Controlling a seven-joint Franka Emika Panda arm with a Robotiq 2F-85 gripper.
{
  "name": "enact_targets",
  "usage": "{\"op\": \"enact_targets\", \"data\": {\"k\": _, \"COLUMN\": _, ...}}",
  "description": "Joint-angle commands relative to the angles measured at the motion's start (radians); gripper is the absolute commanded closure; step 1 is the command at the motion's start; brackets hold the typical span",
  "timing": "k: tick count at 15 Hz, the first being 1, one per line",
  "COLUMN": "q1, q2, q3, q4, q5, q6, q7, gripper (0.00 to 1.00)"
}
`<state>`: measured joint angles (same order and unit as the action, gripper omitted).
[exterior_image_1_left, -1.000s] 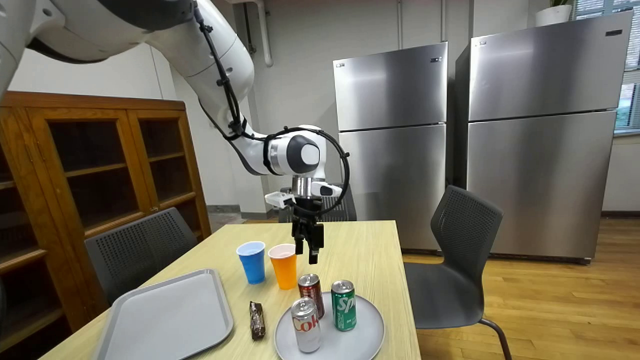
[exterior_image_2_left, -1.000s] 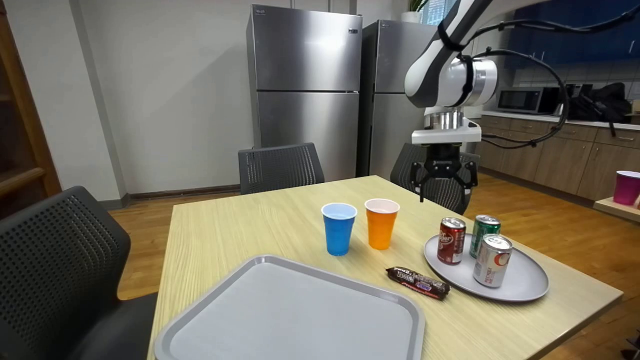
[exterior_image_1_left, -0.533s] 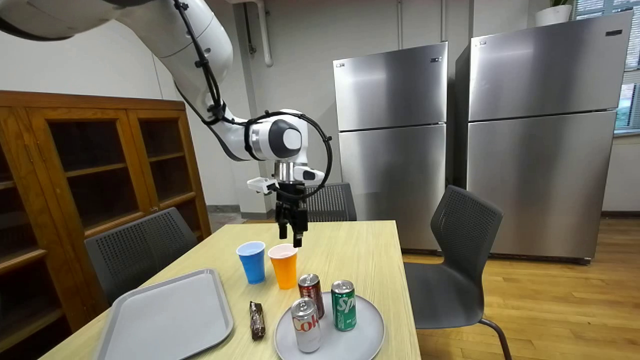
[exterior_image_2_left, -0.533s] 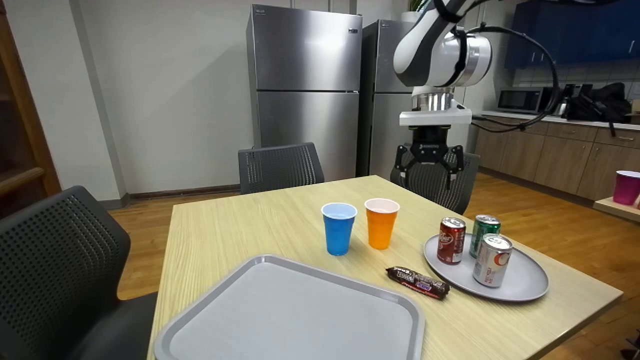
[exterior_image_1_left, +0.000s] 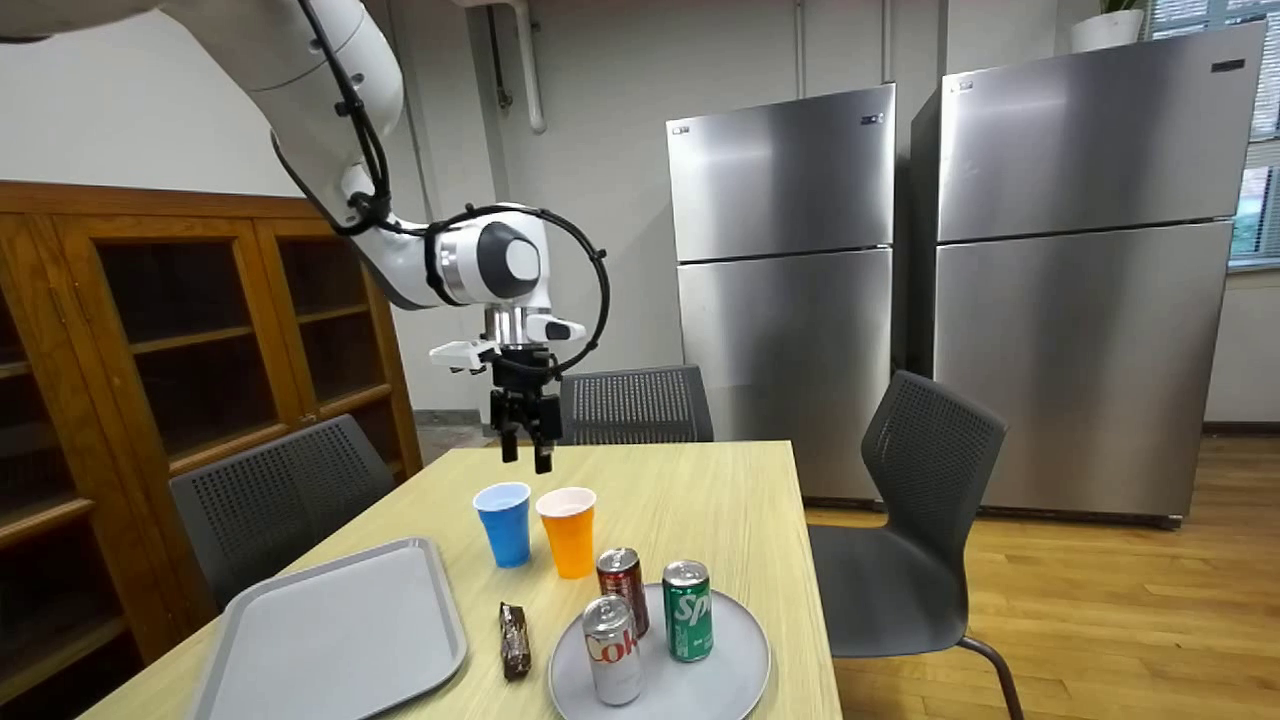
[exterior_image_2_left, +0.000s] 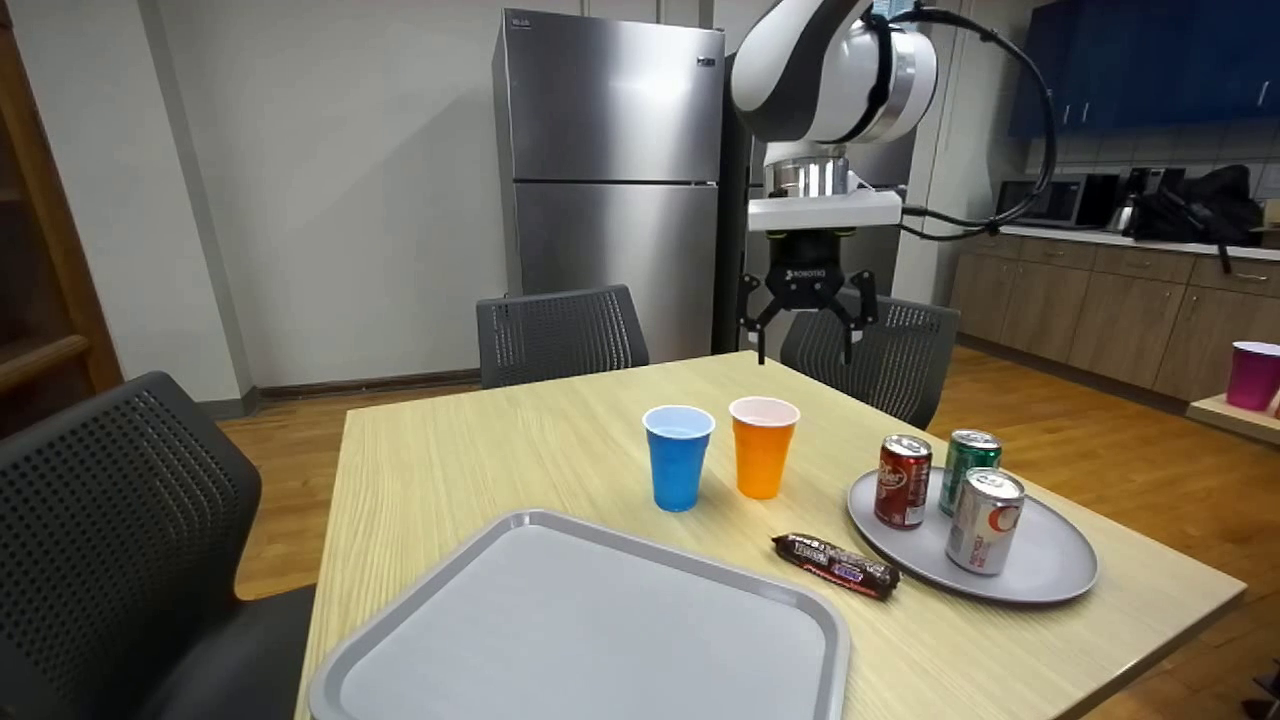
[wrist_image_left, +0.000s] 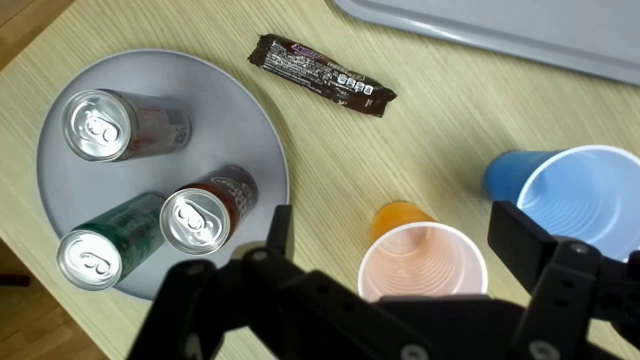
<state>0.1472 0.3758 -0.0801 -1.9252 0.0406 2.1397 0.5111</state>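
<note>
My gripper (exterior_image_1_left: 527, 458) is open and empty, high above the table in both exterior views (exterior_image_2_left: 805, 354). In the wrist view its spread fingers (wrist_image_left: 392, 220) frame an upright orange cup (wrist_image_left: 400, 216) below, without touching it. A blue cup (wrist_image_left: 515, 170) stands beside the orange one, partly behind a finger. A dark-wrapped candy bar (wrist_image_left: 322, 75) lies on the table. A round grey plate (wrist_image_left: 225, 110) holds a Dr Pepper can (wrist_image_left: 237, 187), a green Sprite can (wrist_image_left: 132, 225) and a silver Diet Coke can (wrist_image_left: 157, 125), all upright.
A grey rectangular tray (exterior_image_2_left: 600, 630) lies on the light wood table (exterior_image_2_left: 480, 450). Dark chairs (exterior_image_1_left: 900, 540) stand around the table. Two steel refrigerators (exterior_image_1_left: 785, 330) and a wooden cabinet (exterior_image_1_left: 180, 330) stand behind. A purple cup (exterior_image_2_left: 1252, 375) is on a separate surface.
My open gripper has moved left and somewhat up in both exterior views, from beside the orange cup to farther back over the cups. The things on the table have not moved.
</note>
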Motion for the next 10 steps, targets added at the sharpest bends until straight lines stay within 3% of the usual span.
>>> {"op": "enact_targets", "data": {"k": 1, "q1": 0.032, "q2": -0.056, "q3": 0.035, "q4": -0.042, "q5": -0.059, "q6": -0.006, "q7": 0.014, "gripper": 0.00}}
{"op": "enact_targets", "data": {"k": 4, "q1": 0.046, "q2": -0.035, "q3": 0.075, "q4": -0.013, "q5": -0.049, "q6": -0.107, "q7": -0.019, "gripper": 0.00}}
{"op": "enact_targets", "data": {"k": 5, "q1": 0.034, "q2": -0.018, "q3": 0.062, "q4": -0.009, "q5": -0.053, "q6": -0.039, "q7": 0.001, "gripper": 0.00}}
{"op": "enact_targets", "data": {"k": 10, "q1": 0.042, "q2": -0.017, "q3": 0.081, "q4": -0.009, "q5": -0.052, "q6": -0.078, "q7": -0.002, "gripper": 0.00}}
